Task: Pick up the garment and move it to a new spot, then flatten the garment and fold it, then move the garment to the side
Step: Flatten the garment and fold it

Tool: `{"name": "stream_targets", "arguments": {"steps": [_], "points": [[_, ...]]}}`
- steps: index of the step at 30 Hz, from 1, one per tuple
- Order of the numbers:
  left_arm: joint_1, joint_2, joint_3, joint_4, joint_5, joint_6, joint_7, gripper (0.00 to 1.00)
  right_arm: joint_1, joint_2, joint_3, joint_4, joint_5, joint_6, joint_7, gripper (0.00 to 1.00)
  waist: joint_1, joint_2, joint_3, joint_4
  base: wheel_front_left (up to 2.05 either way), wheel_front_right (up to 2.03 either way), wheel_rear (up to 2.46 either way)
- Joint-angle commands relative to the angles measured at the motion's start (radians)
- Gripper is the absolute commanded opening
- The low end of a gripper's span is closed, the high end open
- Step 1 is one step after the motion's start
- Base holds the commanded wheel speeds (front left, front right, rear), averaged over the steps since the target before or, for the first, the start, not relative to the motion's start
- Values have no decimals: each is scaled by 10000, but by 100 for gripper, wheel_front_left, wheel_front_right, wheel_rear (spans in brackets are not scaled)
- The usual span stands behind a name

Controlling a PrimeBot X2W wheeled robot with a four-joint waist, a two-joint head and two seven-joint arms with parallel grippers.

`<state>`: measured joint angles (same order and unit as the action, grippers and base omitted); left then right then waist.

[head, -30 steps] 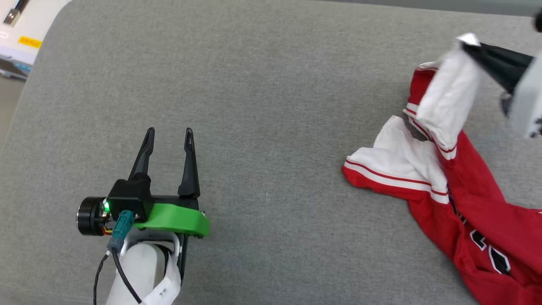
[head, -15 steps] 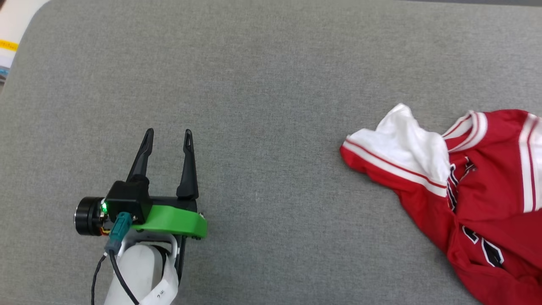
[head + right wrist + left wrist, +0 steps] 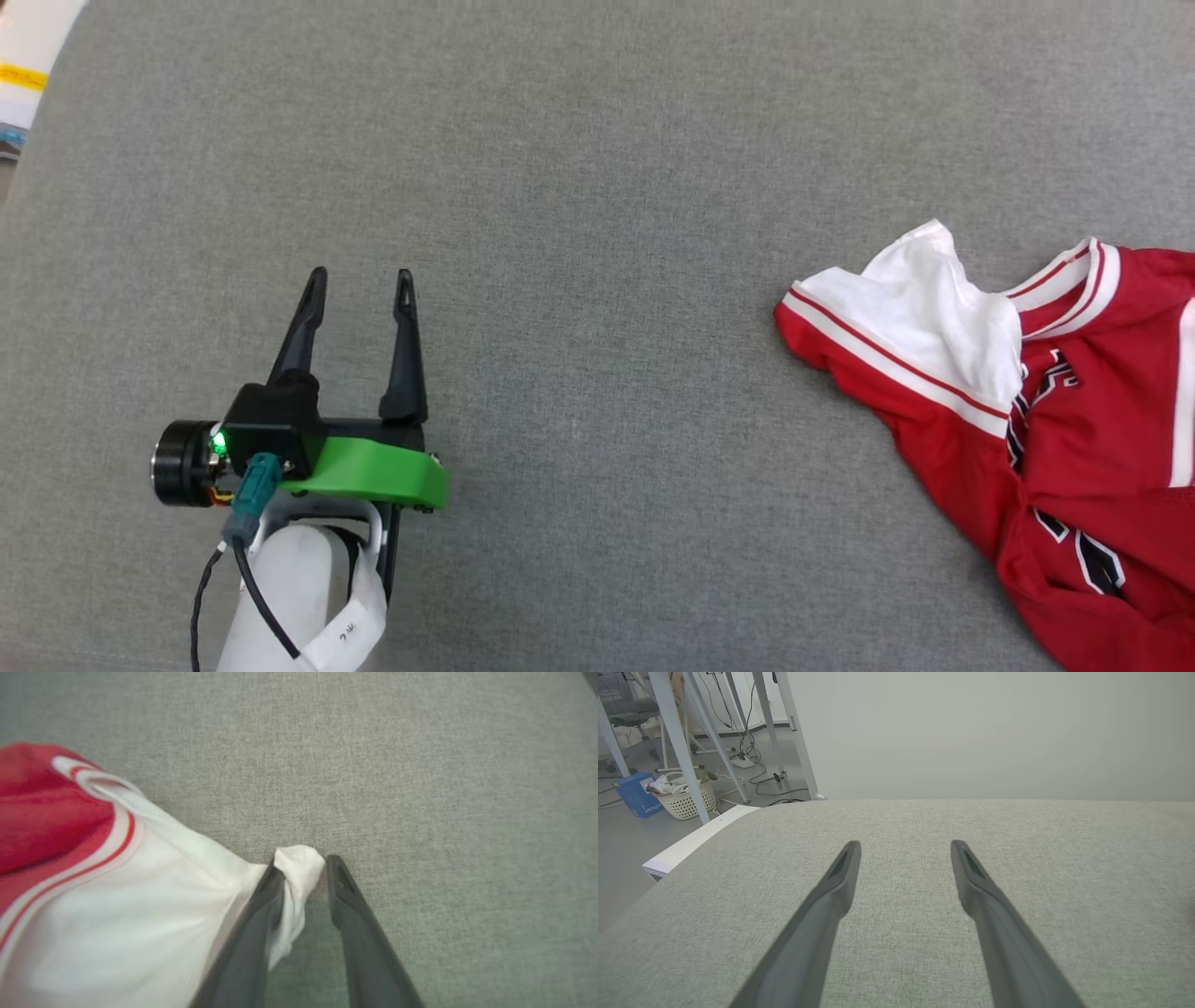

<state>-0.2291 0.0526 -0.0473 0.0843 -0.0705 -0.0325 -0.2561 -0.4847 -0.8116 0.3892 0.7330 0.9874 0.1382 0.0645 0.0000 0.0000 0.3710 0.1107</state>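
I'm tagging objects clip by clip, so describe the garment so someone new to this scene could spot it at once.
On the broad grey fabric surface, the garment lies crumpled at the head view's right edge, well apart from the left gripper. It is a red jersey with white sleeves, striped trim and black white-edged lettering, the one bright cloth there.

My right gripper [image 3: 303, 862] has parted its jaws around the white sleeve [image 3: 140, 896]; the garment [image 3: 1092, 439], earlier lifted toward 2 o'clock, now lies slumped at 3 o'clock.
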Motion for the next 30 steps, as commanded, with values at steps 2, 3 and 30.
{"name": "stream_targets", "arguments": {"steps": [2, 3, 30], "points": [[20, 45, 144, -55, 127, -105, -57, 100, 26, 69, 32, -361, -439, -75, -620, 100, 0, 0, -488, -266, 0, 0, 0], [14, 73, 180, -78, 145, -130, -57, 100, 48, 0, -25, -511, -629, -75, -909, 100, 0, 0, -560, -313, 0, 0, 0], [-7632, 2903, -5948, 1694, -5456, -980, 4885, 100, 3663, 4358, -3448, -8380, -5982, -75, -1085, 100, 0, 0, -580, -1782, 0, 0, 0]]}}
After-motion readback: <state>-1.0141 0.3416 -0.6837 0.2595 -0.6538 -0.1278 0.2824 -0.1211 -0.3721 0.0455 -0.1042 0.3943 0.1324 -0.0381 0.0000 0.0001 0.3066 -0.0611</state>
